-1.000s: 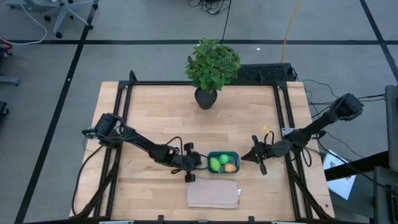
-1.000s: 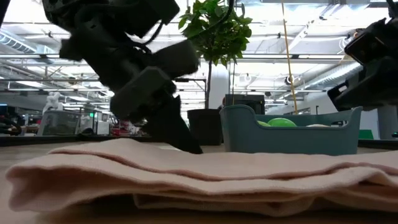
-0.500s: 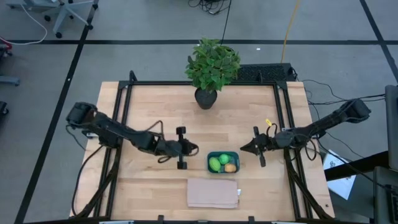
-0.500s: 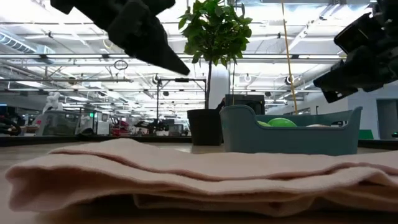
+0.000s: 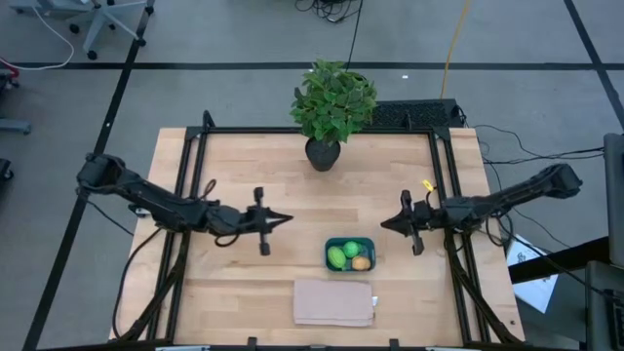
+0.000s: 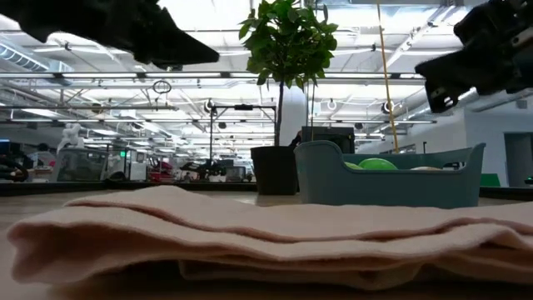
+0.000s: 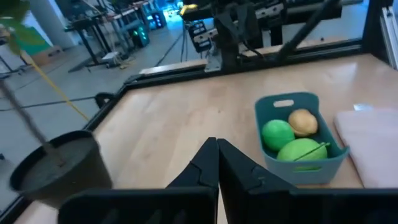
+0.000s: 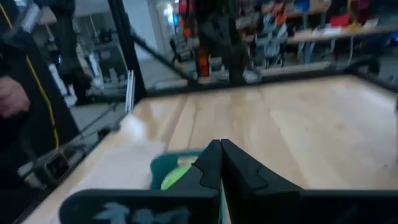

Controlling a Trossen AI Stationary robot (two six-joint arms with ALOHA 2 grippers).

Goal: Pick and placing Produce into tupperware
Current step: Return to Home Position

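Since a moment ago, both arms have pulled away from the container (image 5: 349,240). The left gripper (image 5: 281,218), which was low on the table and just beside the left end of the container, is now raised and well apart from it, to the left and a little farther back. The right gripper (image 5: 384,224) has also lifted and moved toward the back of the table. The container itself has not moved. It stands near the middle of the table (image 5: 244,175), just behind the folded cloth (image 5: 333,302).

All three pieces lie inside it: the yellow-green fruit (image 5: 336,257) on the left, the green ball (image 5: 350,249) at the far side, and the tan egg-like piece (image 5: 362,262) on the right. I see no produce outside it on the table. So I judge that the placing is finished and only the retreat of the arms remains.

Both arms are raised and nearly level over the table, and their grippers point inward toward each other. In the low view they hang clearly above the rim of the container. In each wrist view the two dark fingers (image 7: 208,163) are pressed together with nothing between them, so both grippers are closed and empty. The potted plant (image 5: 332,102) stands untouched at the far edge.
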